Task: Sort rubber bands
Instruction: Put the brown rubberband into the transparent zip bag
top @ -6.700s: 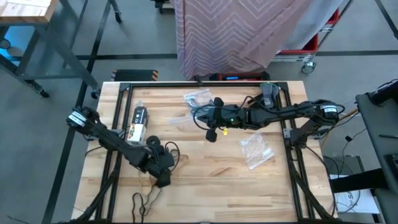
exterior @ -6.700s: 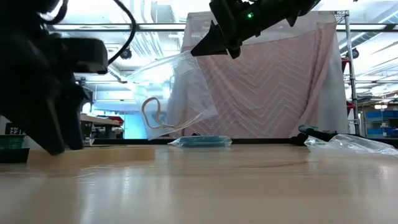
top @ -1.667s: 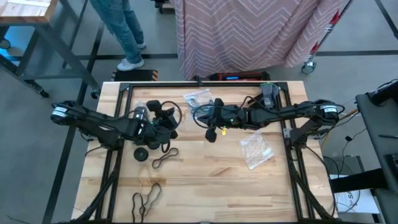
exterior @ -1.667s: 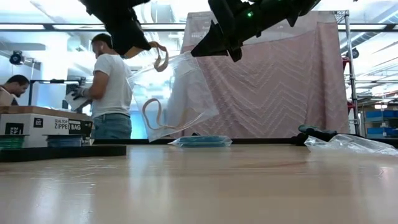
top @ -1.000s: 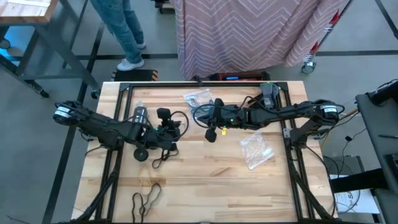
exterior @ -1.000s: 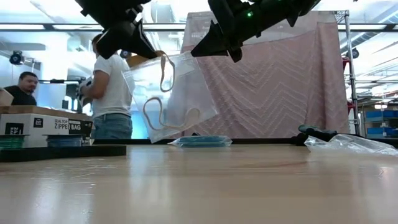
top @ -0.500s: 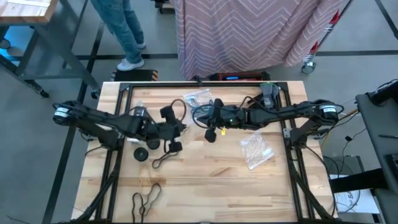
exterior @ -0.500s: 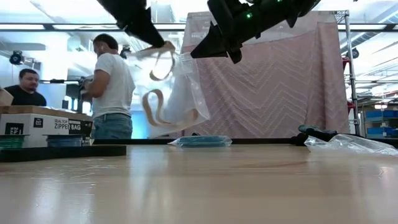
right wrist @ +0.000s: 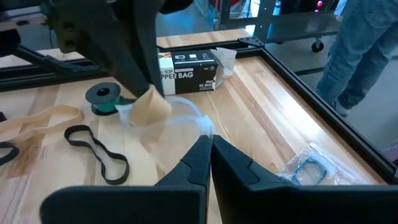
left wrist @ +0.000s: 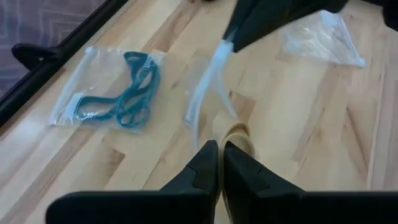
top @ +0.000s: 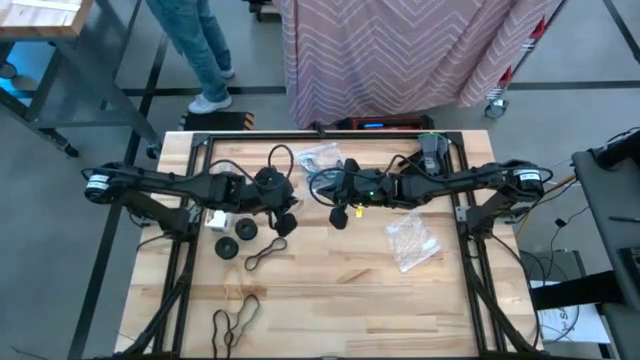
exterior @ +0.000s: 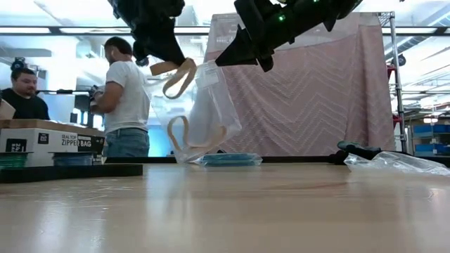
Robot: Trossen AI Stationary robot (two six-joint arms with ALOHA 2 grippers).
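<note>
Left tool [exterior: 163,65] | pinches tan rubber band [exterior: 177,77] | above bag [exterior: 211,112] mouth

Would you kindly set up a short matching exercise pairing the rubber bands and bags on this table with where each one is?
Things:
1. tan rubber band
2. blue rubber bands
3. black rubber band
4. hanging clear bag

Places:
A. lying loose on the wooden table
B. pinched by the right gripper
C. sealed in a flat bag on the table
D. held by the left gripper

Pairs: 1-D, 2-C, 3-A, 4-B
</note>
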